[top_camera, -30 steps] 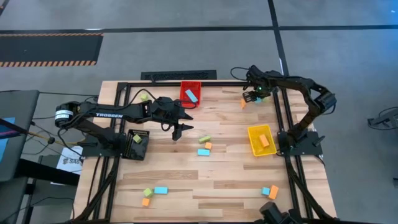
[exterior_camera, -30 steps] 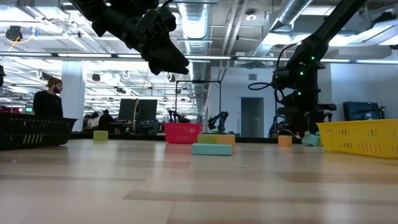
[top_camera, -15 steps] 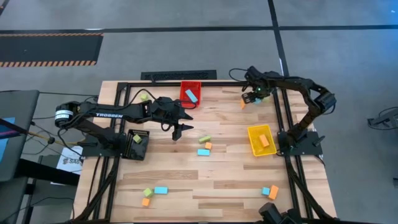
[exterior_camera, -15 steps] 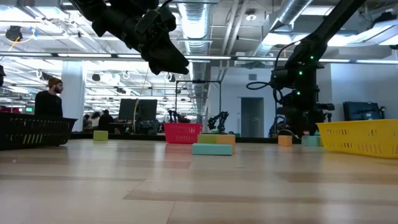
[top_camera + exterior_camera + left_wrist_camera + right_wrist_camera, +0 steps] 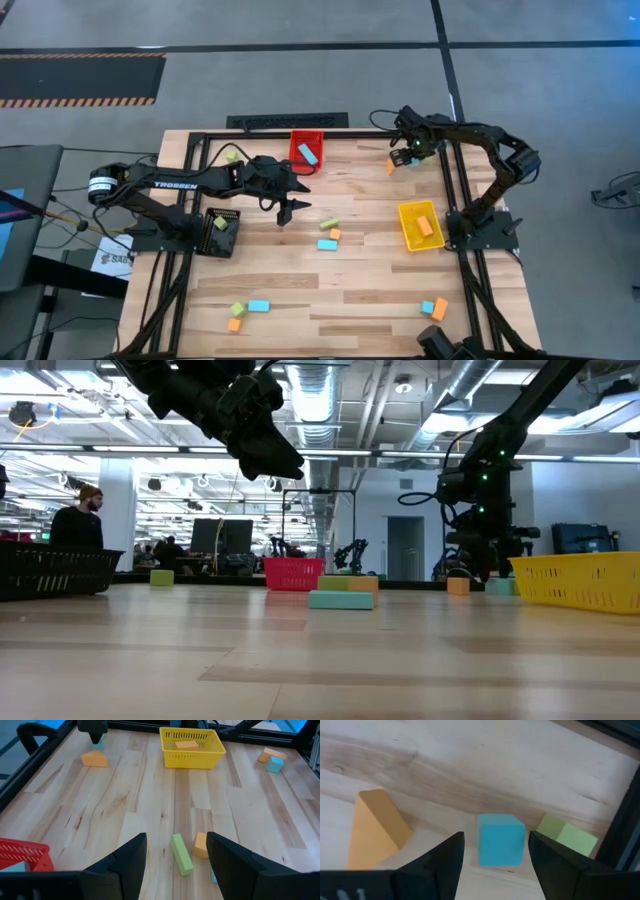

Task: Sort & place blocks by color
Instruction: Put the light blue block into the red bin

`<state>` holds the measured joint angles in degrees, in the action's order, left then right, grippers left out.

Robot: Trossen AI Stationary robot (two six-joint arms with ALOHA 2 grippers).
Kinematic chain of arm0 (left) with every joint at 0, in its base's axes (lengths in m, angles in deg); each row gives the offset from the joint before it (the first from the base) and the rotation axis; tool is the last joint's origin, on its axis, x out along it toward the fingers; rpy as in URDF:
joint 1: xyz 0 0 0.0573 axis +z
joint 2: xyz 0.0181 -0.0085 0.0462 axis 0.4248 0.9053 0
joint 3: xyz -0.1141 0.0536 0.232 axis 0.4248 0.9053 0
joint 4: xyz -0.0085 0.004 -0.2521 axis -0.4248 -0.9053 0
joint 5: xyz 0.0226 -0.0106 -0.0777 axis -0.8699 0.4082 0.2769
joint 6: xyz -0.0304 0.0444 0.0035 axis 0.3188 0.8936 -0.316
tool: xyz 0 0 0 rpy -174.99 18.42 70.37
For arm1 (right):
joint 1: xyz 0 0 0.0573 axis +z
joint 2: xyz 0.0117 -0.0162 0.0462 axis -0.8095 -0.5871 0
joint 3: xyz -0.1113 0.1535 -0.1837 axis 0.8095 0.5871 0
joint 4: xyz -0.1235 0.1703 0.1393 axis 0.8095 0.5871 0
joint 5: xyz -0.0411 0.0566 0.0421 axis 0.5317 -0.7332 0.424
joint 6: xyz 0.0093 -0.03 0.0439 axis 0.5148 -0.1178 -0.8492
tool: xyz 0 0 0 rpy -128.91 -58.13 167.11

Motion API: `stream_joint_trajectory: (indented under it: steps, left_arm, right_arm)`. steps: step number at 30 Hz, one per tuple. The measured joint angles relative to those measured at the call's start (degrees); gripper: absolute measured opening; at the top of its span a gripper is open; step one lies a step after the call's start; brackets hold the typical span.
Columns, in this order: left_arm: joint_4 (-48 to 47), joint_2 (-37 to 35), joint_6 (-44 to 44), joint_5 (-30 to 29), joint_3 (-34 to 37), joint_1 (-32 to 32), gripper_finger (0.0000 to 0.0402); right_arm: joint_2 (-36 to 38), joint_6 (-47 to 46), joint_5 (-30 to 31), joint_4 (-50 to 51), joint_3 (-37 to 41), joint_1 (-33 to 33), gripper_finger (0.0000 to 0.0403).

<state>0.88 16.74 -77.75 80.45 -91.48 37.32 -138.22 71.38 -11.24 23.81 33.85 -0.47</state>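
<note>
Across the worktop [image 5: 350, 290] the blocks are lying scattered, and both arms are reaching inward from its sides. At the far edge the red bin [image 5: 307, 149] is holding a blue bar [image 5: 308, 153], while the yellow bin [image 5: 419, 226] near the right side is holding an orange block [image 5: 424, 226]; the black bin [image 5: 220, 232] is sitting at the left. The left gripper [image 5: 284, 213] is hanging above the boards just in front of the red bin, its jaws spread and holding nothing, with a green bar [image 5: 182, 853] and an orange cube [image 5: 200, 844] lying beyond them. The right gripper [image 5: 405, 155] is pointing down at the far right corner, jaws parted and empty, straddling a blue cube [image 5: 500, 839]. An orange wedge [image 5: 376, 825] is lying near that cube on one side, and a green cube [image 5: 567, 834] is sitting just beside it on the other. More blocks are resting near the front corners.
</note>
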Motion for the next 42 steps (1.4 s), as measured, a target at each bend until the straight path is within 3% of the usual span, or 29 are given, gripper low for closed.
stream_joint_trajectory:
  steps: [16, 24, 37, 42]
  left_arm:
    - [-1.72, 0.04, -1.58, -0.15, 0.39, -0.27, 0.0192]
    - [-4.94, 0.04, -1.9, -4.06, 0.39, -0.26, 0.0192]
    - [-5.32, 0.04, -2.05, -4.11, 0.39, -0.28, 0.0192]
    - [-5.28, 0.02, -2.05, -4.1, 0.39, -0.28, 0.0192]
  right_arm:
    - [0.02, 1.22, -3.44, 0.53, 0.0, 0.07, 0.0244]
    - [0.04, 1.38, -3.68, 1.24, 0.0, 0.52, 0.0242]
    - [0.16, 1.81, -3.25, -0.38, 0.0, 0.5, 0.0145]
    - [0.22, 2.74, -3.84, -1.76, 0.52, 0.5, 0.0154]
